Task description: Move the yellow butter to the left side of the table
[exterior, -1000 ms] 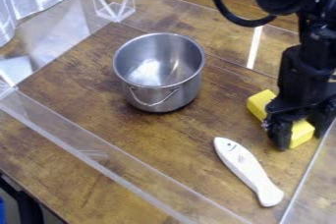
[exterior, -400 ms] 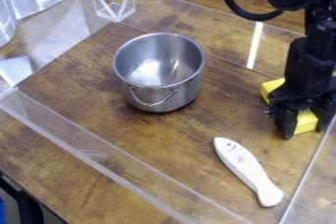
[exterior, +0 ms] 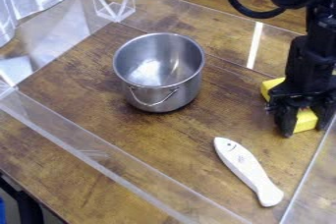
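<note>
The yellow butter lies on the dark wood table near its right edge. The black arm hides most of it, leaving yellow showing at its far corner and its near end. My gripper points straight down onto the butter, with one dark finger on its left side and the other on its right. Whether the fingers press the block cannot be made out.
A steel pot with a wire handle stands mid-table, left of the gripper. A white fish-shaped object lies in front of the butter. Clear plastic walls edge the table, and one runs just right of the butter.
Since a second ago the gripper and the visible yellow of the butter sit slightly farther back on the table. Little visibly differs from the later of the two earlier frames.
</note>
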You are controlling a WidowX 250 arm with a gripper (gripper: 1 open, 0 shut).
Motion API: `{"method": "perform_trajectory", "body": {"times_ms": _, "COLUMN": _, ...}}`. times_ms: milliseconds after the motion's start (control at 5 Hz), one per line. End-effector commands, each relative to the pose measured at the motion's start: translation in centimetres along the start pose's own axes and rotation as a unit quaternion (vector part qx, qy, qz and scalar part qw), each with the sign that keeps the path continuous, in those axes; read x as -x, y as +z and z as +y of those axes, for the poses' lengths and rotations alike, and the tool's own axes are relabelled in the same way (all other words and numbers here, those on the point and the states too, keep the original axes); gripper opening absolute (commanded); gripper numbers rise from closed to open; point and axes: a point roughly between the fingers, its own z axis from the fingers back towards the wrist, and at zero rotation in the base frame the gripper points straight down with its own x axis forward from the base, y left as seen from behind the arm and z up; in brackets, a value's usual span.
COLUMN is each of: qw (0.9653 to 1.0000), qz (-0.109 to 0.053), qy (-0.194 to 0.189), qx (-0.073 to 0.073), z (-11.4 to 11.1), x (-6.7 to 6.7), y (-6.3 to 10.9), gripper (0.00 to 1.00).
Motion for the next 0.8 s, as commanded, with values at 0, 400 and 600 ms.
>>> {"method": "perform_trajectory", "body": {"times_ms": 0, "qw": 0.9998, "qz": -0.007, "qy": 0.018, "qx": -0.01, "z": 0.8, "x": -2.6, "y": 0.2, "gripper": 0.0}}
{"method": "perform_trajectory", "body": {"times_ms": 400, "qw": 0.9991, "qz": -0.008, "qy": 0.031, "qx": -0.029, "z": 1.7, "x": -2.7, "y": 1.3, "gripper": 1.0}}
{"method": "perform_trajectory", "body": {"times_ms": 600, "qw": 0.9985, "qz": -0.006, "qy": 0.042, "qx": -0.036, "z": 2.0, "x": -3.9, "y": 1.7, "gripper": 1.0}}
